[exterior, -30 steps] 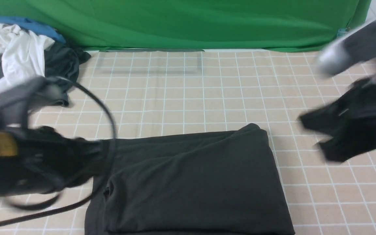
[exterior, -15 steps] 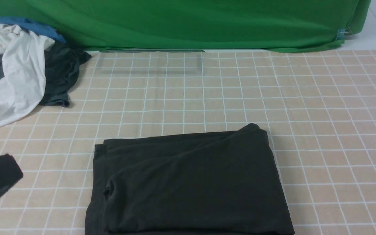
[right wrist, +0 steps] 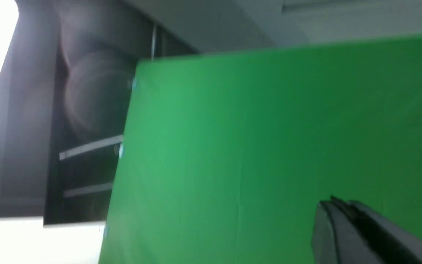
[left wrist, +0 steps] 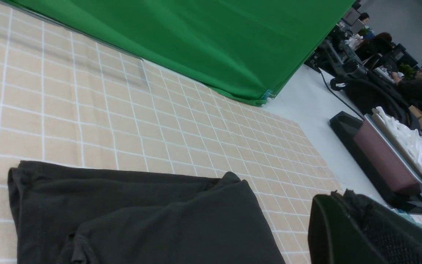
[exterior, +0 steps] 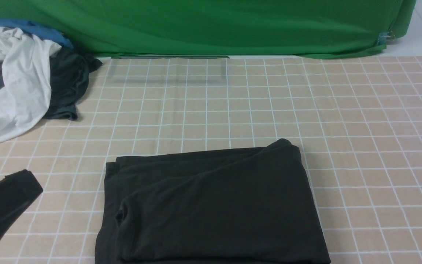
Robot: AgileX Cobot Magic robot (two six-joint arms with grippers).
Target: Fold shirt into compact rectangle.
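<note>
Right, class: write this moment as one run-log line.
shirt: folded rectangle, on checked cloth | left gripper: shut, beside shirt, apart | right gripper: shut, raised

1. You will find no readable text, label, brand, number or sign in any view.
2. The folded shirt (exterior: 211, 205) shows you only plain black cloth, no logo visible.

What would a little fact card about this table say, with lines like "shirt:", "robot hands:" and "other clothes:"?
shirt: black shirt, folded into a rectangle, flat on the checked tablecloth
left gripper: shut, holding nothing, beside the shirt, apart from it
right gripper: shut, holding nothing, pointing at the green curtain
other clothes: pile of white, blue and dark clothes at the far left corner
fold: looks finished
</note>
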